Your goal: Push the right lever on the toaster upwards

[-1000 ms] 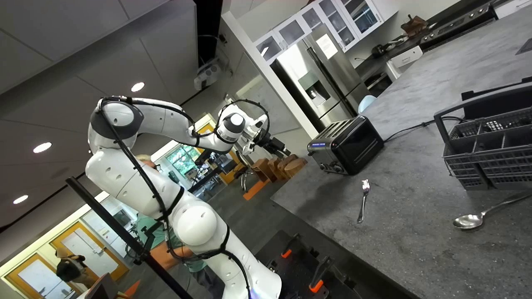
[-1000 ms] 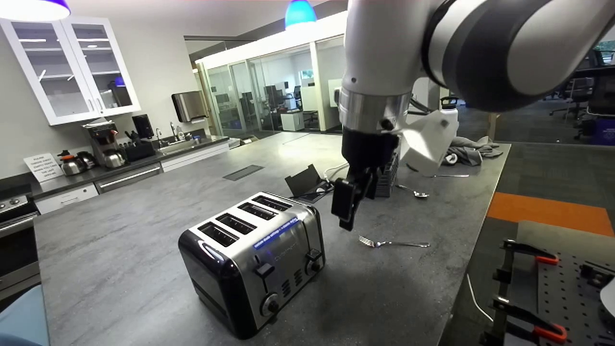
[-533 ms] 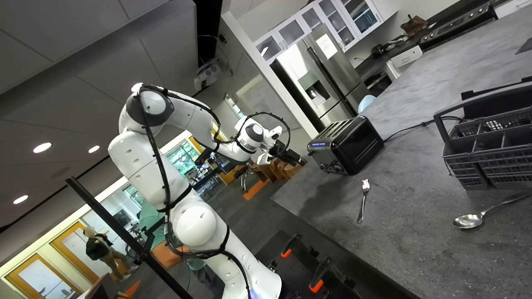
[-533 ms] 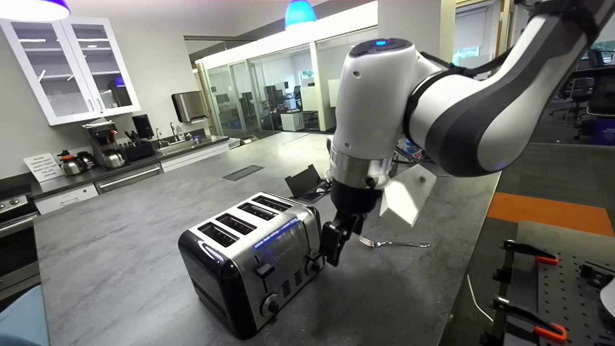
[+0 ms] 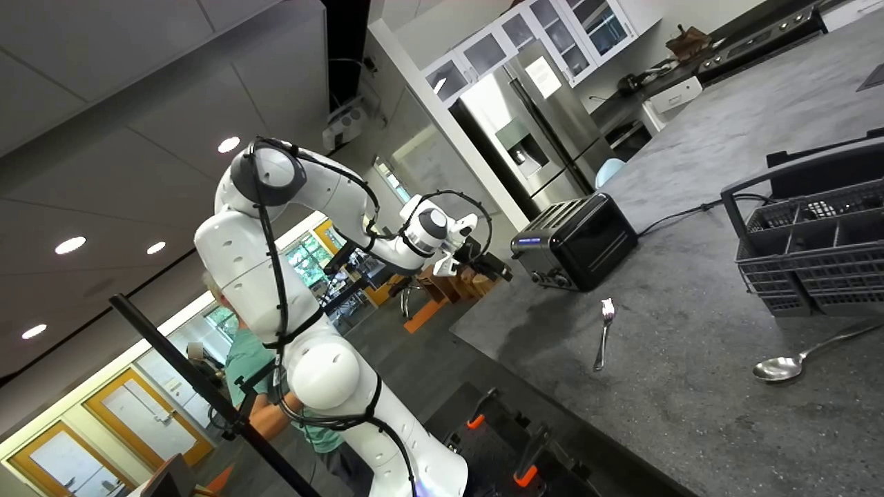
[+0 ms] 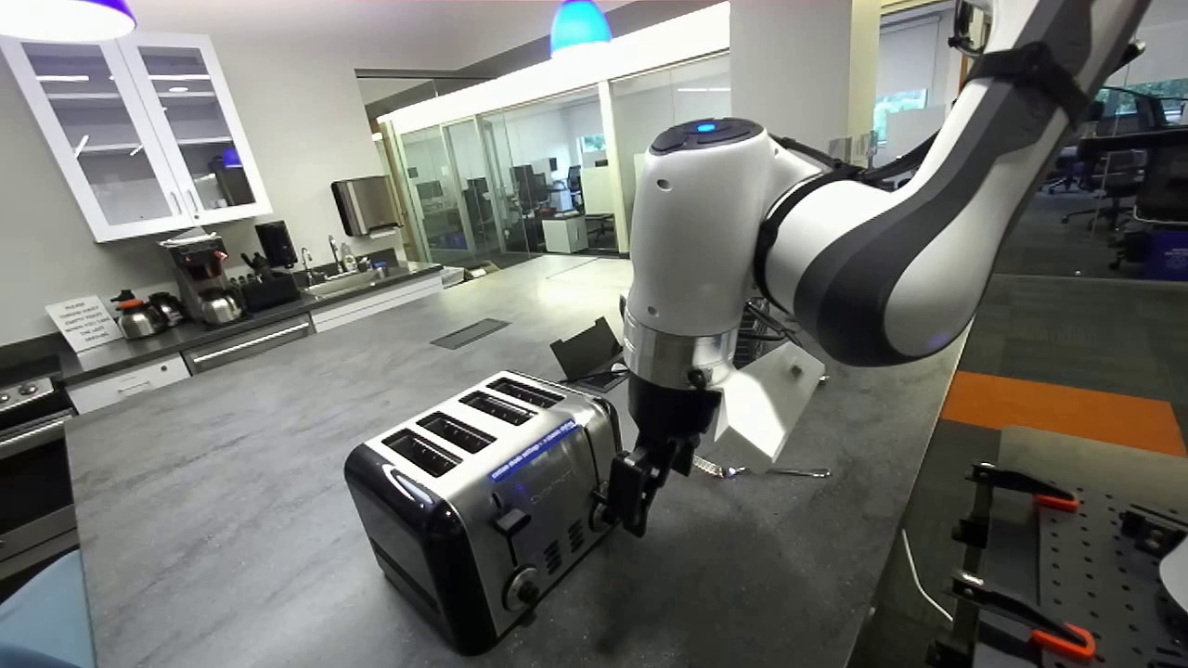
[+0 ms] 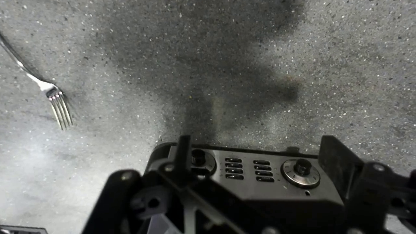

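Toaster [image 6: 483,510] right there, just beside the gripper [image 7: 256,143], its front showing between the fingers [image 7: 336,159] in the wrist view! And those fingers stand wide apart; whether either touches the toaster, I can't tell. Near the gripper, off to one side, lies the fork [image 7: 45,85]; farther out that way, spoon [image 5: 784,368] and basket [image 5: 849,276]. Away from the toaster, counter [image 6: 742,575] runs from below the gripper out to the edge.

Office kitch | fridge [image 5: 563,134], sink [image 6: 347,287], coffee mkr [image 6: 192,267], cabs [image 6: 150,135] | glass-walled rms [image 6: 557,153] bhnd
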`<state>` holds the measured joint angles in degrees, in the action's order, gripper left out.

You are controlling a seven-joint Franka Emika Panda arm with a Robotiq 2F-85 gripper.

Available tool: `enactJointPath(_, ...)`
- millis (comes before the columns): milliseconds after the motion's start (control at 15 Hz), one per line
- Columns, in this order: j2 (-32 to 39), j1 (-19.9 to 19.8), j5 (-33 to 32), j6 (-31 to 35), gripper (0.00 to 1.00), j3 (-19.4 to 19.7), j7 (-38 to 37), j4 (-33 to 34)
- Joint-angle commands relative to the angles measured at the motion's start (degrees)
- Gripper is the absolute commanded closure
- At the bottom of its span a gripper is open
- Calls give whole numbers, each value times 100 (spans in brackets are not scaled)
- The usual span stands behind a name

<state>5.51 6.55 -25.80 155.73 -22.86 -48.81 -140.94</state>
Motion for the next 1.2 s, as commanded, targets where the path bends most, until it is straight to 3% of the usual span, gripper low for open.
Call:
enactJointPath(0, 198, 58, -452, 311, 25, 106, -512, 109)
enactJointPath(67, 258, 75, -696, 468, 26, 153, -759, 137)
enactJointPath(333, 418, 322, -2525, 781, 57, 515, -2402, 350)
enactJointPath(733, 970, 757, -4845, 433, 100, 883, -4772, 880)
enactJointPath(1133, 1475, 838, -6727, 436, 100, 1136, -6654, 983)
